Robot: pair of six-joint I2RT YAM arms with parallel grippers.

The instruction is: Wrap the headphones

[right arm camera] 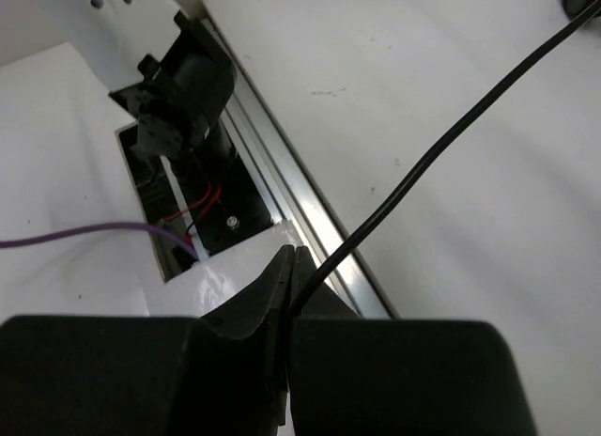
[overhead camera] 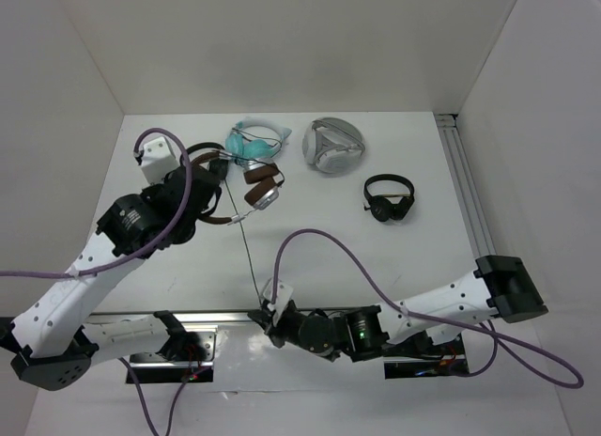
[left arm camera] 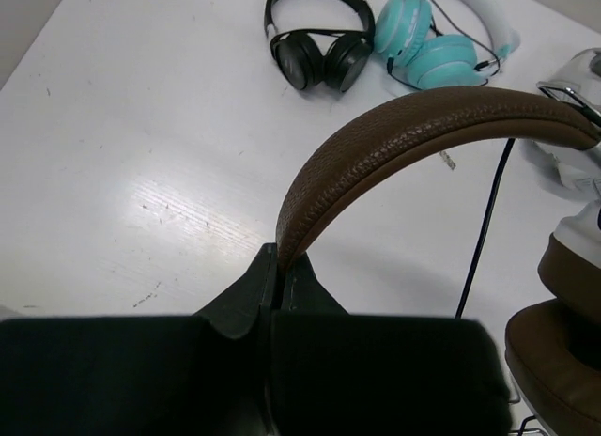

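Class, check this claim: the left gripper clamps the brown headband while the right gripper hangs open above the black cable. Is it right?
Not quite. The right gripper is shut on the cable, as the right wrist view shows. The left gripper does clamp the headband.

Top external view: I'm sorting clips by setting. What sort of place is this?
Likely a robot test cell: white table boxed by plain white walls, aluminium rail along one side.

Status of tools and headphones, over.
Left tool shut on headphones, at headband. Right tool shut on cable, running straight. Teal pair, black pair clear of it.
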